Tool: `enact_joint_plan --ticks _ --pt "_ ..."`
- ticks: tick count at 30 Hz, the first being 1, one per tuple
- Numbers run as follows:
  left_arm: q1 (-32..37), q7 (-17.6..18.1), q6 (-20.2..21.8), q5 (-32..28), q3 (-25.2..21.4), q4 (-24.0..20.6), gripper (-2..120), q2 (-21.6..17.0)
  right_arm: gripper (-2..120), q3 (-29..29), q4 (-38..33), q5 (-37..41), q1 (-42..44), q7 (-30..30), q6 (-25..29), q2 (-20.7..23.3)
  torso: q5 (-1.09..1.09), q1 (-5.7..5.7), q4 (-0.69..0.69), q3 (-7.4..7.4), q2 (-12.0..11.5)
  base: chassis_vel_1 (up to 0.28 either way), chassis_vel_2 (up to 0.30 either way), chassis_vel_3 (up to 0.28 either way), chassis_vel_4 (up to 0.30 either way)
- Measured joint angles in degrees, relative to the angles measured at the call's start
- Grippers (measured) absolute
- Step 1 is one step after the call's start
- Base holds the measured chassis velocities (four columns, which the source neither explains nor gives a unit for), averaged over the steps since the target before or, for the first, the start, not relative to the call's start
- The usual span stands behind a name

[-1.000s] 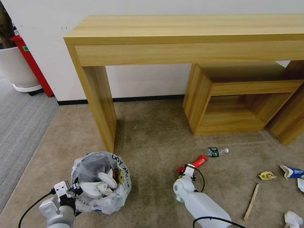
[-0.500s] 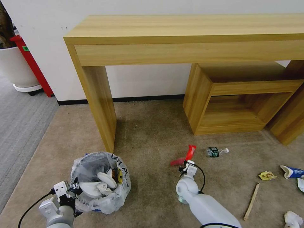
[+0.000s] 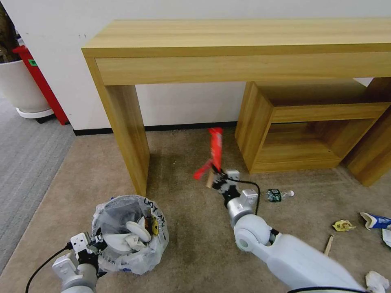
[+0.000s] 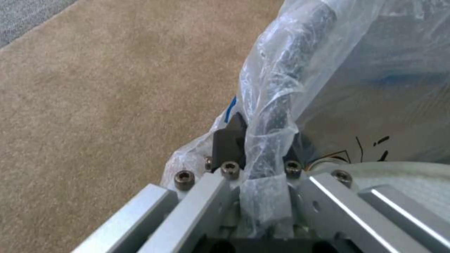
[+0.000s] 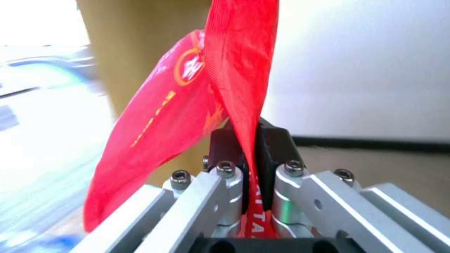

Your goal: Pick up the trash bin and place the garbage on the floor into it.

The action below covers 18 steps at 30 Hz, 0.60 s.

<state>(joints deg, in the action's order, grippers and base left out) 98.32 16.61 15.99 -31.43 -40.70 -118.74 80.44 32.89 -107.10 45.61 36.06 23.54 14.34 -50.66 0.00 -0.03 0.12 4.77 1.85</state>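
Right wrist view: right gripper [image 5: 251, 154] clamped on red wrapper [image 5: 197, 105], lettering legible close up.

Bin [image 3: 130, 236] sits on carpet [image 3: 191, 228] before desk leg [image 3: 126, 134], left gripper [image 3: 94, 245] at its near-left rim. Right gripper [image 3: 216, 178] is right of bin, above carpet, wrapper [image 3: 214, 149] in it. Bottle [image 3: 279, 195], stick [image 3: 328, 245] and other litter lie farther right. Shelf unit [image 3: 305, 126] stands under desk.

Both arms: glossy white rounded shells, silver cylindrical wrist joints, black cable looped at each wrist. Left gripper [image 4: 255, 147] and right gripper [image 5: 251, 147]: brushed-aluminium finger rails, hex socket screws, black finger pads [image 5: 276, 144].
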Motion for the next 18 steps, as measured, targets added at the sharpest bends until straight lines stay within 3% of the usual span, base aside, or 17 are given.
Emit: enact_joint_plan --ticks 12,18 --pt "0.73 0.05 0.53 0.12 0.02 -1.65 0 0.32 3 20.83 2.34 0.20 -15.00 -11.70 9.63 -0.70 0.00 0.00 0.01 0.00 0.00 0.000 0.000 0.000 0.000" --pt "1.11 0.11 0.68 0.05 0.05 -2.36 0 0.37 3 27.79 4.18 -0.13 -20.56 -12.92 11.35 -2.78 0.01 0.00 0.00 0.00 0.00 0.000 0.000 0.000 0.000"
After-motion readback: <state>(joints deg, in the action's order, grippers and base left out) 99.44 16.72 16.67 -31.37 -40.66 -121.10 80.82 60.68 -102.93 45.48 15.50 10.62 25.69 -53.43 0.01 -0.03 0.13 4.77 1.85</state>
